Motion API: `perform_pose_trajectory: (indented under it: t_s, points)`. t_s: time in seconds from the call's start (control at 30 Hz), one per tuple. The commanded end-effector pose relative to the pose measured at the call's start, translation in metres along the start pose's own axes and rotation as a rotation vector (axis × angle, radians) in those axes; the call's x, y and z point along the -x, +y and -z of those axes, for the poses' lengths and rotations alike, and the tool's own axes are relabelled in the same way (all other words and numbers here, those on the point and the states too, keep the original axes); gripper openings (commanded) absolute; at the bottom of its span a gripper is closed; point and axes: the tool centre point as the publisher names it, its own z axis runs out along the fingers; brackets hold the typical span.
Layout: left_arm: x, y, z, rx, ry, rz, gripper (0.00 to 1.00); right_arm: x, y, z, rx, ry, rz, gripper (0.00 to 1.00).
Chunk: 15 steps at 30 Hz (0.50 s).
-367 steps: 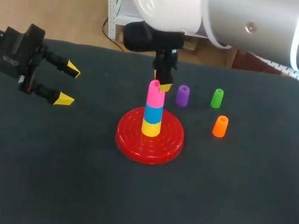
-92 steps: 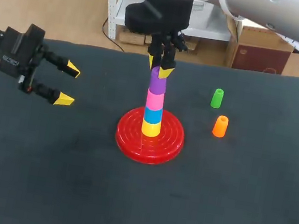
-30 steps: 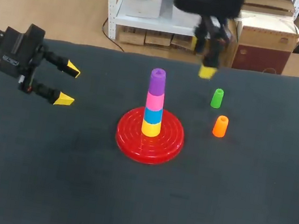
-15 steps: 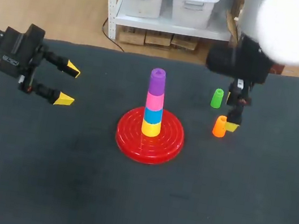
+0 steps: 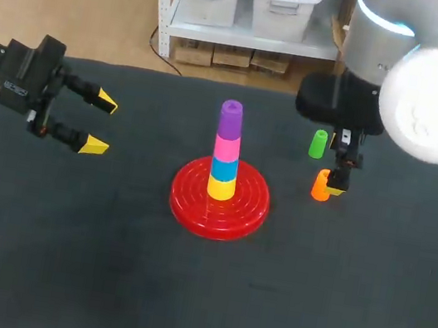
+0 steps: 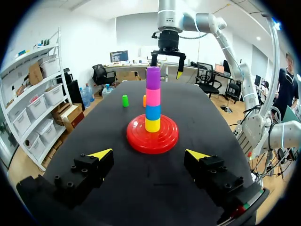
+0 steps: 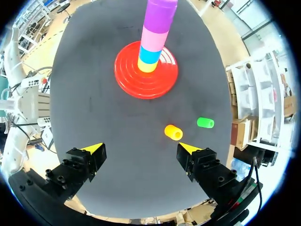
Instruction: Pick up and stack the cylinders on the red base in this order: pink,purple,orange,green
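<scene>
Base [image 5: 192, 202], red, stands mid-table with a stack on it: yellow piece [image 5: 221, 188], blue piece [image 5: 223, 169], pink cylinder [image 5: 227, 147], then purple cylinder [image 5: 230, 119] on top. Left gripper [image 5: 101, 123] hangs well off to the stack's left, fingers spread and holding nothing. Right gripper [image 7: 141, 148] is well above the orange cylinder [image 5: 321, 185], released, and the green cylinder [image 5: 317, 143] stands just beyond
</scene>
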Motion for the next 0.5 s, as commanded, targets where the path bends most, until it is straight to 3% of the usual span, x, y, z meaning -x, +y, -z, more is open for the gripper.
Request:
perform_pose_trajectory:
  t_s: [0.03, 0.17, 0.43, 0.5]
  points:
    - [-0.001, 0.000, 0.000, 0.001, -0.002, -0.002, 1.00, -0.002, 0.003, -0.001, -0.053, -0.004, -0.001, 1.00]
    - [-0.001, 0.000, 0.000, 0.001, -0.002, -0.002, 1.00, -0.002, 0.003, -0.001, -0.053, -0.004, -0.001, 1.00]
    - [-0.001, 0.000, 0.000, 0.001, -0.002, -0.002, 1.00, -0.020, -0.031, -0.033, -0.026, -0.027, -0.088, 1.00]
    - [-0.001, 0.000, 0.000, 0.001, -0.002, -0.002, 1.00, -0.021, -0.035, -0.040, -0.032, 0.001, -0.085, 1.00]
